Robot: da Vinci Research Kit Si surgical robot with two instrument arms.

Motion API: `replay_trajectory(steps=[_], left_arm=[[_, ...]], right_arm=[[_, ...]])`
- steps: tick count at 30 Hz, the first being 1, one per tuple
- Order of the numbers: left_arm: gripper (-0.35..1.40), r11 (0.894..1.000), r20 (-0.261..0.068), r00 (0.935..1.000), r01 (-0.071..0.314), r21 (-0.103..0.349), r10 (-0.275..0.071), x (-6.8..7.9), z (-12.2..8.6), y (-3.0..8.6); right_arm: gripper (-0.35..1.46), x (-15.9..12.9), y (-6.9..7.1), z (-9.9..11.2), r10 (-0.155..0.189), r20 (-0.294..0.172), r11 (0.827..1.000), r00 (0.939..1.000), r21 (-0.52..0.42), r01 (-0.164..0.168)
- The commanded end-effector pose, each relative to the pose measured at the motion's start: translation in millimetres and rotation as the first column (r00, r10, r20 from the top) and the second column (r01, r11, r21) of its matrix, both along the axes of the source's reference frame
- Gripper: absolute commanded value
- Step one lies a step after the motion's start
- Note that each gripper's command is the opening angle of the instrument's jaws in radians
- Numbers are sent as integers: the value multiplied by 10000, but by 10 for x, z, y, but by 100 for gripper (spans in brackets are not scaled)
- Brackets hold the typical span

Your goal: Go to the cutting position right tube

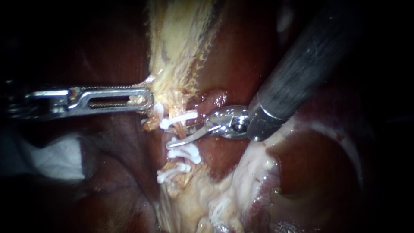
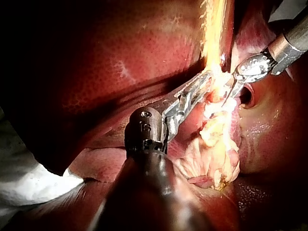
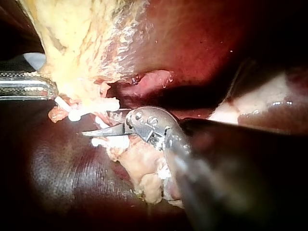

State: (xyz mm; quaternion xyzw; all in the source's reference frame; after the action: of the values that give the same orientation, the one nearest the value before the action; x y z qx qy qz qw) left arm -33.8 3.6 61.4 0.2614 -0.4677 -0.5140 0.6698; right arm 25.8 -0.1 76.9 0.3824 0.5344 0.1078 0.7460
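Pale yellow and stringy, the tube [image 1: 182, 130] runs just below the upper clip [image 1: 179, 120], the white clip that crosses it. Which strand here is the right tube I cannot tell for certain, but this is the one at the blade. Further below the upper clip sit the middle clips [image 1: 186, 152], and beyond them a lower clip [image 1: 171, 173].

The right instrument [image 1: 183, 142] lies in the gap just under the upper clip, between it and the middle clips. Its slender curved blades rest against the tube. From the endoscope and right wrist views the blades appear to lie parted with the tube between them.

The approach therefore looks largely done, since the tip is at the stretch between clips where a cut would go. What seems left is small: slightly settling the open blades around the tube, clear of the clips.

To the left of the upper clip, the left instrument [image 1: 146, 100] has its long windowed jaws closed on the fatty tissue [image 1: 177, 39], which rises above the upper clip and looks held taut. Dark red liver [image 1: 241, 56] surrounds all this, and a white cloth [image 1: 56, 159] lies far left and below.
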Motion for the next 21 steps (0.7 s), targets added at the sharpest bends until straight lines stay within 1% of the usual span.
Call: replay_trajectory(steps=[1,7,21], left_arm=[[-35,10000,4,10000,-4,1,4,0,1,0],[-35,10000,2,10000,-4,-7,4,-1,4,1],[-35,10000,0,10000,-2,-8,2,-1,5,2]], right_arm=[[28,2,-1,-1,-3,-29,10000,10000,5,3],[28,8,-3,-3,-35,-101,10000,9999,72,35],[28,8,-3,-3,-33,-74,9999,10000,124,34]])
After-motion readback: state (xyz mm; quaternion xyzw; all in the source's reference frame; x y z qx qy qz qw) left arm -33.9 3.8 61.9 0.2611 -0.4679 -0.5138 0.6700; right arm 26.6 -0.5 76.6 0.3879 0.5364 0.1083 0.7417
